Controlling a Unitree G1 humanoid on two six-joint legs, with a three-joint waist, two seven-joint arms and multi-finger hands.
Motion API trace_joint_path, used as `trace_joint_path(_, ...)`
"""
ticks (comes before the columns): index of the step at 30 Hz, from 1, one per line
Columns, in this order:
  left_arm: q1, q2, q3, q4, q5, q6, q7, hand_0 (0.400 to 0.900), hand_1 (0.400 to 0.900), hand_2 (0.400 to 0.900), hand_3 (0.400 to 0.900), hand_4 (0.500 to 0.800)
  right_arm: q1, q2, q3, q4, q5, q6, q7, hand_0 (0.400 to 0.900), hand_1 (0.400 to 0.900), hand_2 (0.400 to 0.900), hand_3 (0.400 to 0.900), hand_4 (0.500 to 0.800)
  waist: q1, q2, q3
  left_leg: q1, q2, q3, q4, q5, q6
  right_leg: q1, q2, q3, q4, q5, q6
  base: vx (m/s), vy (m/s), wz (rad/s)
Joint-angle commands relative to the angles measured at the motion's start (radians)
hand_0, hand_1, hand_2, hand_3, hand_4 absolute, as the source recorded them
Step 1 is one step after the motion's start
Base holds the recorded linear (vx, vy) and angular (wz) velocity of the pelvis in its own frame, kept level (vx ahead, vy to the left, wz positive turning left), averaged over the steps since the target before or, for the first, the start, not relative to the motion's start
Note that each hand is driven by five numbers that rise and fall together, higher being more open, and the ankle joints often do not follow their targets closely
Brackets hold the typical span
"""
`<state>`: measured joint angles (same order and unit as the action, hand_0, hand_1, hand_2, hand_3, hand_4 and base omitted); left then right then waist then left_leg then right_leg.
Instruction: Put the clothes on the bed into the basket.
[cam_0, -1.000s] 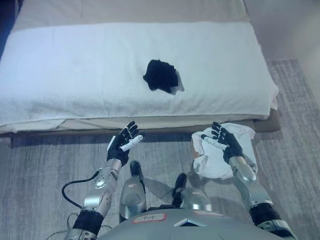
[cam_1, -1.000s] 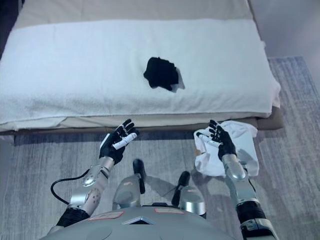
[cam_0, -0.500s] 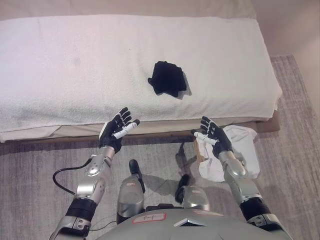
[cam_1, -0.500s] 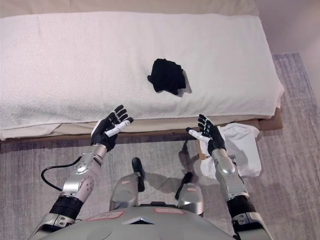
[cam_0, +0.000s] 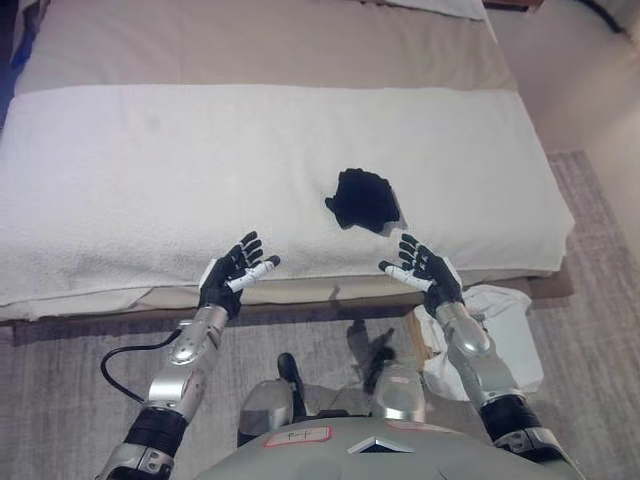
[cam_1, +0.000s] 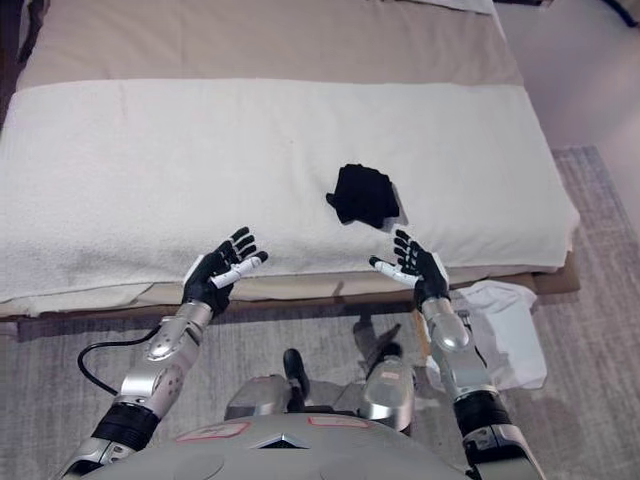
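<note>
1. The right hand (cam_0: 428, 278) and left hand (cam_0: 234, 277), both spread open and empty, have come forward to the near edge of the bed (cam_0: 150, 170).
2. The black garment (cam_0: 364, 198) lies on the bed just beyond the right hand, now within reach.
3. The basket (cam_0: 500, 330), draped in white cloth, sits on the floor at the right.
</note>
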<state>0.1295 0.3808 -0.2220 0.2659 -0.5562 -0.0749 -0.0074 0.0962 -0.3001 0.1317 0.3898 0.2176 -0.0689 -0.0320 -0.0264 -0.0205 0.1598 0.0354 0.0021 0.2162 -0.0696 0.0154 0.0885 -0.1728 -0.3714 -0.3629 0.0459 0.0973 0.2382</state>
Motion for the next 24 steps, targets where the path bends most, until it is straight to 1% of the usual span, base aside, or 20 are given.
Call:
trace_joint_path(1, -0.03, 0.022, 0.038, -0.099, 0.063, -0.073, -0.026, 0.9, 0.9, 0.9, 0.9, 0.8, -0.043, -0.028, -0.072, -0.064, -0.076, -0.057, -0.052, 0.9, 0.9, 0.9, 0.9, 0.8, 0.014, -0.033, -0.029, 0.028, 0.034, -0.052, -0.018, -0.077, -0.097, 0.002, -0.041, -0.04, -0.054, 0.204, 0.012, 0.3, -0.297, 0.62)
trace_joint_path(2, -0.026, 0.023, 0.045, -0.094, 0.068, -0.07, -0.032, 0.9, 0.9, 0.9, 0.9, 0.8, -0.029, -0.027, -0.077, -0.078, -0.083, -0.057, -0.053, 0.9, 0.9, 0.9, 0.9, 0.8, 0.018, -0.039, -0.034, 0.037, 0.038, -0.069, -0.018, -0.089, -0.106, 0.021, -0.035, -0.05, -0.062, 0.172, 0.009, 0.33, -0.313, 0.79)
trace_joint_path(3, -0.029, 0.02, 0.035, -0.094, 0.071, -0.073, -0.031, 0.9, 0.9, 0.9, 0.9, 0.8, -0.03, -0.025, -0.077, -0.07, -0.093, -0.058, -0.057, 0.9, 0.9, 0.9, 0.9, 0.8, 0.017, -0.049, -0.038, 0.047, 0.041, -0.077, -0.018, -0.099, -0.11, 0.02, -0.033, -0.046, -0.022, 0.168, 0.009, 0.38, -0.342, 0.76)
trace_joint_path(4, -0.037, 0.013, 0.035, -0.098, 0.071, -0.074, -0.028, 0.9, 0.9, 0.9, 0.9, 0.8, -0.038, -0.036, -0.082, -0.064, -0.11, -0.058, -0.066, 0.9, 0.9, 0.9, 0.9, 0.8, 0.019, -0.048, -0.041, 0.06, 0.064, -0.08, -0.018, -0.104, -0.122, 0.022, -0.023, -0.068, 0.003, 0.148, 0.008, 0.49, -0.499, 1.0)
trace_joint_path(5, -0.06, 0.009, 0.019, -0.095, 0.06, -0.073, -0.027, 0.9, 0.9, 0.9, 0.9, 0.8, -0.06, -0.047, -0.101, -0.052, -0.13, -0.057, -0.098, 0.9, 0.9, 0.9, 0.9, 0.8, 0.015, -0.041, -0.042, 0.075, 0.11, -0.103, -0.018, -0.103, -0.138, 0.018, 0.004, -0.083, 0.057, 0.096, -0.01, 0.37, -0.393, 0.78)
trace_joint_path(6, -0.06, 0.009, 0.019, -0.095, 0.06, -0.073, -0.027, 0.9, 0.9, 0.9, 0.9, 0.8, -0.061, -0.048, -0.101, -0.052, -0.13, -0.057, -0.098, 0.9, 0.9, 0.9, 0.9, 0.8, 0.013, -0.04, -0.041, 0.075, 0.112, -0.105, -0.018, -0.103, -0.139, 0.019, 0.005, -0.086, 0.058, 0.095, -0.01, 0.34, -0.396, 0.85)
trace_joint_path(7, -0.068, 0.006, 0.004, -0.095, 0.056, -0.073, -0.026, 0.9, 0.9, 0.9, 0.9, 0.8, -0.073, -0.062, -0.111, -0.055, -0.152, -0.063, -0.119, 0.9, 0.9, 0.9, 0.9, 0.8, 0.01, -0.034, -0.04, 0.065, 0.142, -0.112, -0.004, -0.1, -0.152, 0.029, 0.021, -0.113, 0.08, 0.063, -0.022, 0.21, -0.366, 0.78)
trace_joint_path(8, -0.081, 0.005, -0.022, -0.105, 0.042, -0.077, -0.034, 0.9, 0.9, 0.9, 0.9, 0.8, -0.095, -0.107, -0.121, -0.049, -0.218, -0.062, -0.167, 0.9, 0.9, 0.9, 0.9, 0.8, 0.009, -0.029, -0.035, 0.014, 0.178, -0.107, 0.028, -0.091, -0.17, 0.04, 0.045, -0.156, 0.076, 0.032, -0.036, 0.21, -0.368, 0.79)
trace_joint_path(9, -0.082, 0.005, -0.022, -0.105, 0.042, -0.077, -0.034, 0.9, 0.9, 0.9, 0.9, 0.8, -0.096, -0.108, -0.121, -0.049, -0.218, -0.062, -0.168, 0.9, 0.9, 0.9, 0.9, 0.8, 0.005, -0.026, -0.037, 0.008, 0.181, -0.111, 0.031, -0.093, -0.171, 0.04, 0.046, -0.161, 0.074, 0.032, -0.037, 0.19, -0.328, 0.78)
trace_joint_path(10, -0.089, 0.006, -0.034, -0.108, 0.036, -0.079, -0.033, 0.9, 0.9, 0.9, 0.9, 0.8, -0.116, -0.14, -0.126, -0.042, -0.271, -0.063, -0.209, 0.9, 0.9, 0.9, 0.9, 0.8, 0.005, -0.013, -0.031, -0.014, 0.211, -0.091, 0.049, -0.095, -0.189, 0.044, 0.064, -0.173, 0.076, 0.008, -0.028, 0.12, -0.199, 0.59)
trace_joint_path(11, -0.096, 0.004, -0.052, -0.117, 0.026, -0.082, -0.035, 0.9, 0.9, 0.9, 0.9, 0.8, -0.155, -0.192, -0.126, -0.041, -0.364, -0.043, -0.246, 0.9, 0.9, 0.9, 0.9, 0.8, 0.003, -0.007, -0.016, -0.051, 0.232, -0.039, 0.059, -0.069, -0.204, 0.038, 0.069, -0.194, 0.063, 0.004, -0.031, 0.12, -0.198, 0.56)
trace_joint_path(12, -0.097, 0.002, -0.051, -0.117, 0.026, -0.082, -0.035, 0.9, 0.9, 0.9, 0.9, 0.8, -0.158, -0.193, -0.125, -0.039, -0.365, -0.043, -0.248, 0.9, 0.9, 0.9, 0.9, 0.8, 0.002, -0.005, -0.016, -0.054, 0.234, -0.04, 0.06, -0.069, -0.205, 0.037, 0.071, -0.195, 0.062, 0.004, -0.032, 0.02, -0.133, 0.41)
trace_joint_path(13, -0.107, 0.001, -0.064, -0.117, 0.02, -0.083, -0.036, 0.9, 0.9, 0.9, 0.9, 0.8, -0.19, -0.223, -0.119, -0.026, -0.421, -0.03, -0.28, 0.9, 0.9, 0.9, 0.9, 0.8, 0.002, -0.001, -0.005, -0.075, 0.245, -0.009, 0.063, -0.051, -0.214, 0.029, 0.074, -0.207, 0.053, 0.004, -0.034, -0.04, -0.069, 0.12)
trace_joint_path(14, -0.114, 0.004, -0.084, -0.126, 0.008, -0.092, -0.038, 0.9, 0.9, 0.9, 0.9, 0.8, -0.26, -0.266, -0.097, -0.003, -0.502, -0.004, -0.314, 0.9, 0.9, 0.9, 0.9, 0.8, 0.012, 0.009, 0.023, -0.107, 0.255, 0.013, 0.065, -0.02, -0.227, 0.001, 0.077, -0.212, 0.05, 0.009, -0.036, -0.04, -0.067, 0.1)
trace_joint_path(15, -0.117, 0.003, -0.082, -0.126, 0.008, -0.092, -0.038, 0.9, 0.9, 0.9, 0.9, 0.8, -0.267, -0.267, -0.094, 0.002, -0.503, -0.005, -0.316, 0.9, 0.9, 0.9, 0.9, 0.8, 0.011, 0.01, 0.023, -0.11, 0.256, 0.014, 0.065, -0.018, -0.227, -0.004, 0.078, -0.211, 0.05, 0.01, -0.037, -0.04, -0.022, -0.11)
trace_joint_path(17, -0.132, 0.007, -0.1, -0.122, 0.005, -0.1, -0.032, 0.9, 0.9, 0.9, 0.9, 0.8, -0.344, -0.317, -0.059, 0.024, -0.601, 0.03, -0.337, 0.9, 0.9, 0.9, 0.9, 0.8, 0.024, 0.016, 0.048, -0.13, 0.25, 0.015, 0.055, -0.012, -0.225, -0.05, 0.074, -0.2, 0.057, 0.021, -0.033, -0.04, 0.018, -0.15)
trace_joint_path(19, -0.15, 0.012, -0.123, -0.124, -0.001, -0.103, -0.032, 0.9, 0.9, 0.9, 0.9, 0.8, -0.424, -0.345, -0.027, 0.056, -0.665, 0.067, -0.347, 0.9, 0.9, 0.9, 0.9, 0.8, 0.034, 0.015, 0.072, -0.158, 0.242, 0.016, 0.05, -0.008, -0.223, -0.089, 0.065, -0.193, 0.065, 0.034, -0.029, -0.07, 0.027, -0.06)
trace_joint_path(20, -0.16, 0.012, -0.127, -0.127, -0.005, -0.107, -0.028, 0.9, 0.9, 0.9, 0.9, 0.8, -0.45, -0.344, -0.019, 0.065, -0.677, 0.071, -0.362, 0.9, 0.9, 0.9, 0.9, 0.8, 0.036, 0.015, 0.083, -0.171, 0.238, 0.015, 0.053, -0.009, -0.221, -0.108, 0.057, -0.19, 0.071, 0.039, -0.029, -0.07, 0.048, -0.05)
trace_joint_path(22, -0.187, 0.014, -0.141, -0.123, -0.013, -0.112, -0.021, 0.9, 0.9, 0.9, 0.9, 0.8, -0.518, -0.35, 0.021, 0.097, -0.703, 0.099, -0.354, 0.9, 0.9, 0.9, 0.9, 0.8, 0.042, 0.009, 0.107, -0.205, 0.231, 0.012, 0.068, -0.016, -0.216, -0.147, 0.043, -0.18, 0.09, 0.046, -0.029, -0.07, 0.033, 0.01)
trace_joint_path(24, -0.209, 0.014, -0.156, -0.123, -0.016, -0.117, -0.009, 0.9, 0.9, 0.9, 0.9, 0.8, -0.593, -0.354, 0.055, 0.149, -0.721, 0.114, -0.374, 0.9, 0.9, 0.9, 0.9, 0.8, 0.055, 0.008, 0.133, -0.239, 0.221, 0.0, 0.09, -0.024, -0.213, -0.169, 0.029, -0.18, 0.101, 0.054, -0.029, -0.06, 0.023, 0.11)
